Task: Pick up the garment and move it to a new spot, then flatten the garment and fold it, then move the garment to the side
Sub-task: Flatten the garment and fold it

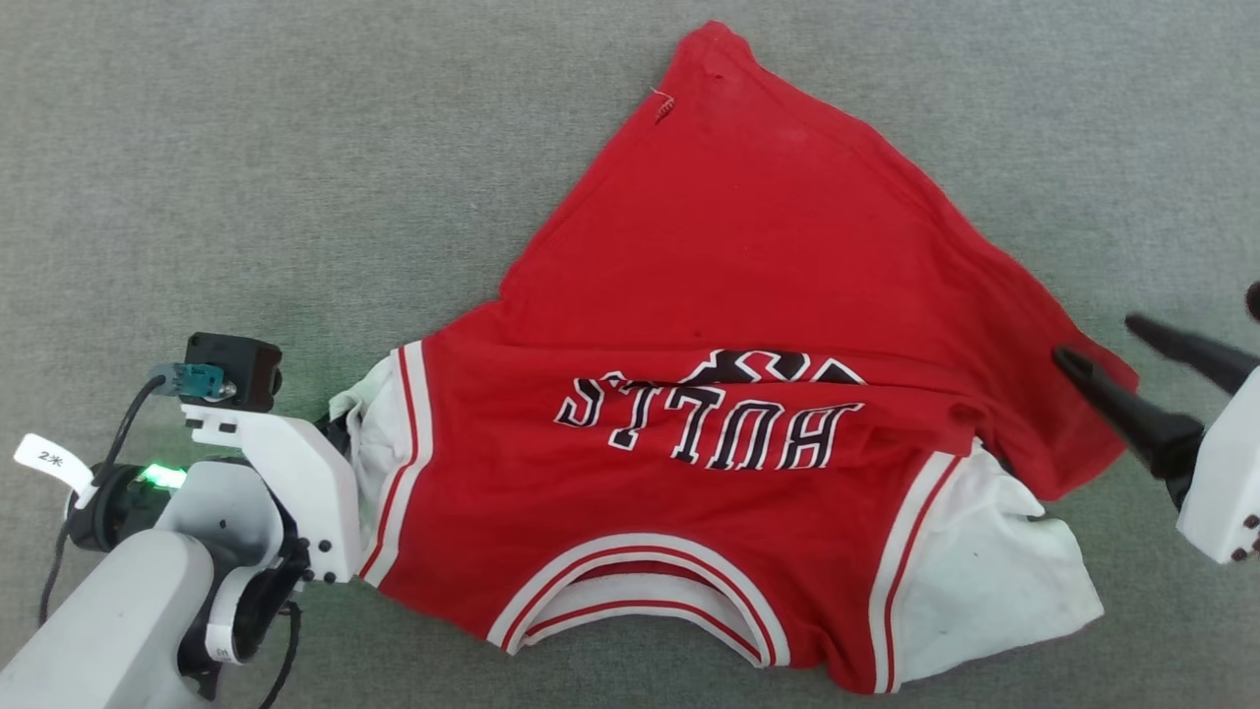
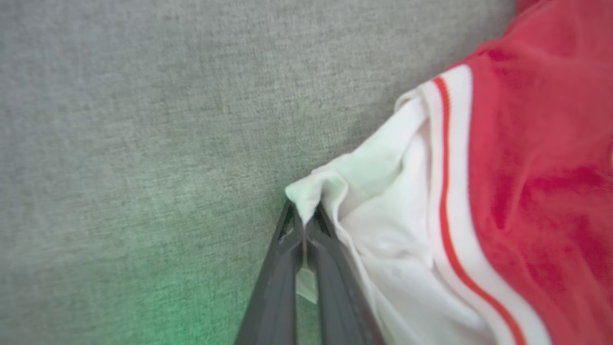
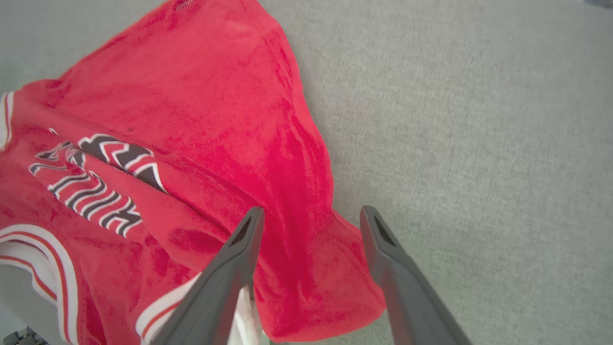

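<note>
The garment (image 1: 728, 325), a red jersey with white sleeves and black lettering, lies rumpled on the grey surface, its collar toward me and one hem corner pointing away. My left gripper (image 2: 304, 218) is shut on the edge of the white sleeve (image 2: 383, 191); in the head view its fingers are hidden behind its own wrist at the garment's left side. My right gripper (image 1: 1098, 345) stands open beside the red flap at the garment's right edge, nothing between its fingers. In the right wrist view the right gripper (image 3: 311, 213) hovers over that red flap (image 3: 306, 268).
A grey felt-like surface (image 1: 246, 148) spreads all around the garment. A tagged cable (image 1: 49, 458) hangs from my left wrist at the lower left.
</note>
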Motion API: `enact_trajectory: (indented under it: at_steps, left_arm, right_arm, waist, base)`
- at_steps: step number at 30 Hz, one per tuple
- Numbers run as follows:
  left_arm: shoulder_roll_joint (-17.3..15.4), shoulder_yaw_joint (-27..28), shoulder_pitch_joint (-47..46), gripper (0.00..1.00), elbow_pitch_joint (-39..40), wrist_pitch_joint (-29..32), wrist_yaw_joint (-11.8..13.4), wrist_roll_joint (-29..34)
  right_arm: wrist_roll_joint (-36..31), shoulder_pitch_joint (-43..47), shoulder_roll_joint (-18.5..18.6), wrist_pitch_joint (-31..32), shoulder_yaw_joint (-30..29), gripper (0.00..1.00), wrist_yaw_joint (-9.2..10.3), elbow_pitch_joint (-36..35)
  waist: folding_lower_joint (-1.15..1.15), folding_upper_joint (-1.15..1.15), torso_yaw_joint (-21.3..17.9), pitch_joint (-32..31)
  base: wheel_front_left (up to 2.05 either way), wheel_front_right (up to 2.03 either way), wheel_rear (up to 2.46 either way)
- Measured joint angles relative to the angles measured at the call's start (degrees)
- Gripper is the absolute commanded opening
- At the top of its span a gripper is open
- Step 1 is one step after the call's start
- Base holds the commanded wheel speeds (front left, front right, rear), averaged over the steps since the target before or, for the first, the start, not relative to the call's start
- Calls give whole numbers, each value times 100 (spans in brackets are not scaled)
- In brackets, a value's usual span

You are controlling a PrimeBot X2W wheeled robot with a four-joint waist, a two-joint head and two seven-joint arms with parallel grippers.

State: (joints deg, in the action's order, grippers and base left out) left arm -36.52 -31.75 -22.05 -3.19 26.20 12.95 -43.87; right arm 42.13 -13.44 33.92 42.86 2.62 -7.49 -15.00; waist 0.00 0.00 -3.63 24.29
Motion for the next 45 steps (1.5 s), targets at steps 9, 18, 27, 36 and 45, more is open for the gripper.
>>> enact_trajectory:
  at_steps: [9, 18, 27, 36, 45]
  left_arm:
    - [236, -151, -170, 0, -60, -52, -66, 3]
    - [666, -424, -556, 0, -312, -154, -327, 82]
    - [1198, -668, -970, 0, -713, -361, -700, 105]
    - [1613, -822, -1300, 0, -1143, -590, -1021, 97]
    - [1779, -856, -1400, 0, -1482, -760, -1202, 33]
  right_arm:
    - [-394, -934, -168, -358, 335, 100, 0, -105]
    - [-336, -2769, -48, -749, 1492, 100, 0, 1503]
    - [-122, -4383, 23, -903, 2689, 100, 0, 3573]
    - [370, -5359, -55, -319, 3764, 100, 0, 5142]
    - [914, -5894, 37, 793, 4624, 24, 25, 5511]
  waist:
    - [0, 0, 325, 25]
    - [0, 0, 876, 163]
    - [0, 0, 1560, 380]
    - [0, 0, 2165, 618]
    - [0, 1, 2335, 702]
  base:
    - [0, 0, 0]
    - [0, 0, 0]
    - [0, 0, 0]
    - [0, 0, 0]
    - [0, 0, 0]
